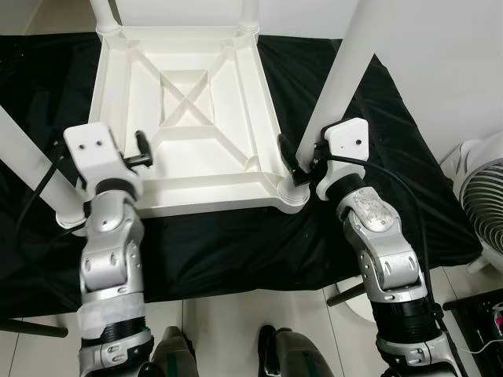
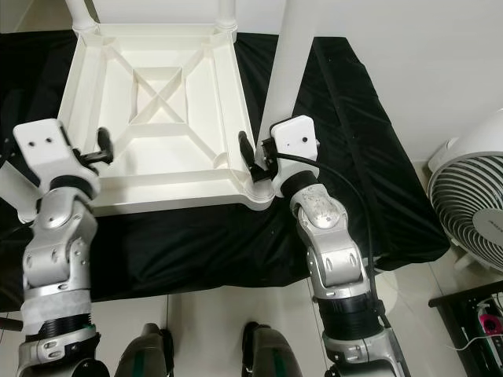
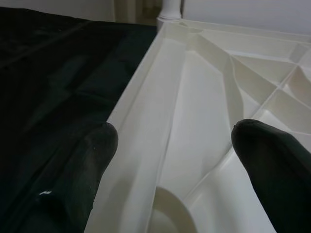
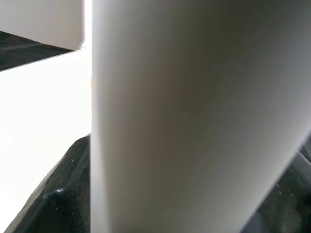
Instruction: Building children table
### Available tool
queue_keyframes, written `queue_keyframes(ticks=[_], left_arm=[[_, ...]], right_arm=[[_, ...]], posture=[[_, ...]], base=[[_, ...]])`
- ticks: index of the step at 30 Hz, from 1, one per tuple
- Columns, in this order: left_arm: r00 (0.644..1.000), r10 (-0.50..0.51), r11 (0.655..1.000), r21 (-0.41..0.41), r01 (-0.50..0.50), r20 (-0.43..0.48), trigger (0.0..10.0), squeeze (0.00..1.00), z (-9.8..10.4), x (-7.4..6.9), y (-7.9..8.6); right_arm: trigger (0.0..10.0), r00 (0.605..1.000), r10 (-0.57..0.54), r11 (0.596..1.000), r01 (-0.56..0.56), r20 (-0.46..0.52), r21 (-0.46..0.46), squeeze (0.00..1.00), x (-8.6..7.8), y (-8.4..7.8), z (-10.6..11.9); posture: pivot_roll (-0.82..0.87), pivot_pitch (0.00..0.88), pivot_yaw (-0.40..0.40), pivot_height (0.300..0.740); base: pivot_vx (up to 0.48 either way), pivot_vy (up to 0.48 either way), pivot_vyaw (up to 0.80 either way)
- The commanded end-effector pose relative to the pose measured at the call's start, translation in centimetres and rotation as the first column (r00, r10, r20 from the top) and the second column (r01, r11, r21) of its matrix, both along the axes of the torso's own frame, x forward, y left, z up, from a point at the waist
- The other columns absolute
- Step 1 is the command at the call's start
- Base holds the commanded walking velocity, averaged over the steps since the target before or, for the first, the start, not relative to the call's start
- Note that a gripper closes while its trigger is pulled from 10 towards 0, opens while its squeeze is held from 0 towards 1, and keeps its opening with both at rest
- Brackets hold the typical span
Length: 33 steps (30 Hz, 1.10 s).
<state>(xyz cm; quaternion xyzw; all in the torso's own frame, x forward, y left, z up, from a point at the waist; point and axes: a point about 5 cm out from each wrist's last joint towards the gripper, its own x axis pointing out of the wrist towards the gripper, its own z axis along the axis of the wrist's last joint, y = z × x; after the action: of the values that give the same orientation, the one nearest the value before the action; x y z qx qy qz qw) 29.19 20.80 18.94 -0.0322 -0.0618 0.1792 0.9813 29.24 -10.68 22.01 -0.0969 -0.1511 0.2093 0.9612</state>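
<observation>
Table top: the white plastic children's table lies upside down in front of you on a black cloth; its underside is smooth moulded plastic, square, with a raised rim and ribs crossing in an X around a smaller inner square.
Legs: round white tubes stand in all four corner sockets; the near-right leg and the near-left leg slant toward the camera, the two far ones are cut off by the frame edge.
Cloth: matte, creased, draped over the edges of whatever it covers, with pale floor tiles beyond the near edge.
Left end effector: your black fingers are apart, straddling the near-left rim of the table top without closing on it.
Right end effector: it sits at the near-right corner socket; one black finger rests against the leg's base, but you cannot tell whether the pair is clamped on it.
Left wrist view: the rim wall and a curved corner pocket up close between two rounded rubbery fingertips.
Right wrist view: the leg's plain white tube, very close.
Fan: a white floor fan stands far right.
</observation>
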Motion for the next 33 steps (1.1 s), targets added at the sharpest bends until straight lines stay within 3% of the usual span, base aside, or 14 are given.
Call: queue_keyframes(ticks=[1,2,5,15,17,21,26,29,33], left_arm=[[0.928,0.372,0.928,-0.031,-0.372,-0.02,10.0,0.0,-0.2,-1.4,2.1],[0.928,0.372,0.928,-0.031,-0.372,-0.02,10.0,0.0,-0.2,-1.4,2.1],[0.886,0.463,0.886,-0.016,-0.463,-0.018,10.0,0.0,-0.2,-2.5,2.9],[0.852,0.524,0.852,0.006,-0.524,-0.018,10.0,0.0,0.0,-3.2,3.3],[0.836,0.549,0.836,0.018,-0.549,-0.02,10.0,0.0,0.1,-3.6,3.6],[0.828,0.561,0.828,0.023,-0.56,-0.021,10.0,0.0,0.1,-3.9,3.8],[0.79,0.613,0.79,0.045,-0.612,-0.011,10.0,0.0,0.4,-4.7,4.6],[0.788,0.615,0.788,0.046,-0.614,-0.017,10.0,0.0,0.3,-4.7,4.6],[0.81,0.585,0.811,0.028,-0.584,-0.044,10.0,0.0,-0.2,-4.5,4.1]], right_arm=[[10.0,0.999,0.039,0.999,-0.039,0.017,0.007,0.0,0.0,0.5,0.4],[10.0,0.999,0.039,0.999,-0.039,0.017,0.007,0.0,0.0,0.5,0.4],[10.0,0.995,0.1,0.995,-0.1,0.021,0.011,0.0,0.1,0.8,0.5],[10.0,0.979,0.202,0.979,-0.202,-0.004,-0.002,0.0,0.8,1.1,0.2],[10.0,0.952,0.305,0.952,-0.306,-0.032,-0.011,0.0,1.2,1.8,-0.3],[10.0,0.93,0.364,0.931,-0.365,-0.052,-0.011,0.0,1.3,2.3,-0.6],[10.0,0.904,0.421,0.905,-0.424,-0.079,-0.034,0.0,2.0,3.6,-1.5],[10.0,0.908,0.412,0.908,-0.417,-0.078,-0.049,0.0,2.4,3.6,-1.5],[10.0,0.926,0.373,0.925,-0.376,-0.05,-0.061,0.0,2.8,2.9,-1.1]], posture=[[0.01,0.122,-0.036,0.74],[0.01,0.122,-0.036,0.74],[0.02,0.129,-0.041,0.74],[0.02,0.14,-0.047,0.74],[0.02,0.142,-0.047,0.74],[0.02,0.142,-0.047,0.74],[0.03,0.143,-0.049,0.74],[0.03,0.143,-0.052,0.74],[0.03,0.144,-0.056,0.74]], base=[[0.0,0.0,0.0],[0.0,0.0,0.0],[0.0,0.0,0.0],[0.0,0.0,0.0],[0.0,0.0,0.0],[0.0,0.0,0.0],[0.0,0.0,0.0],[0.0,0.0,0.0],[0.0,0.0,0.0]])
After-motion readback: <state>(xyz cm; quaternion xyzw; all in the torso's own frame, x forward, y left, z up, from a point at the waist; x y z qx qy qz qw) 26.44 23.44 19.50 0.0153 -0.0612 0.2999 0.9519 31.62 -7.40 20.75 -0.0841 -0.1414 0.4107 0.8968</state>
